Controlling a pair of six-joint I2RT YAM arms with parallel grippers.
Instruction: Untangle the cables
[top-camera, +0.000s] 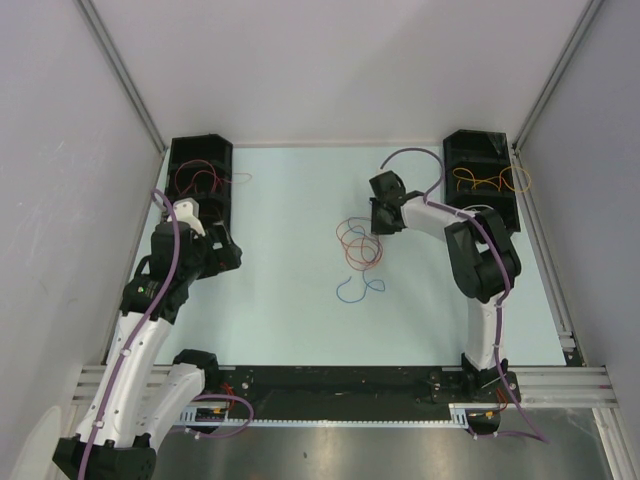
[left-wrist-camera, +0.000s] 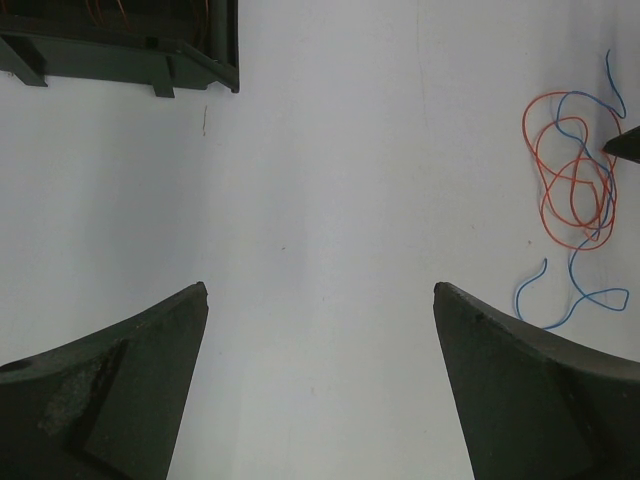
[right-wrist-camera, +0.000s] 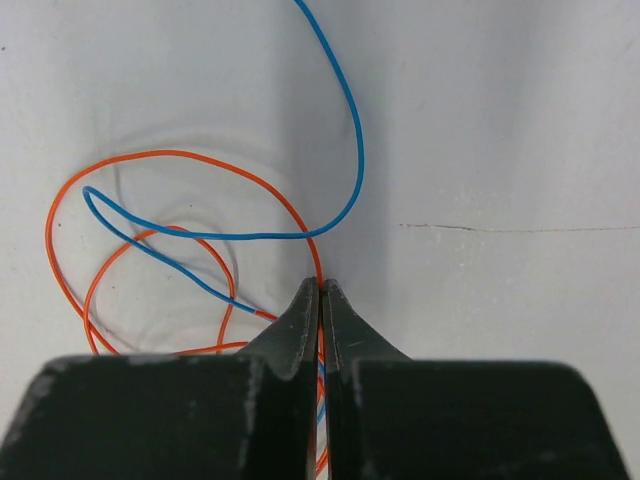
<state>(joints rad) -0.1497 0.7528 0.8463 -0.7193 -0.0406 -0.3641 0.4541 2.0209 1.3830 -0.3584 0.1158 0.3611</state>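
Observation:
The cables lie as a loose tangle mid-table: orange loops over a blue cable. My right gripper is down at the tangle's right edge. In the right wrist view the right gripper is shut, and the orange cable runs straight into its tips. A blue strand also shows in the slit behind them, and the blue cable curves away ahead. My left gripper hangs at the table's left, well apart from the tangle. In its own view the left gripper is wide open over bare table.
A black bin at the back left holds red wire loops. Another black bin at the back right holds orange and yellow loops. Grey walls close in on both sides, and a metal rail runs along the near edge.

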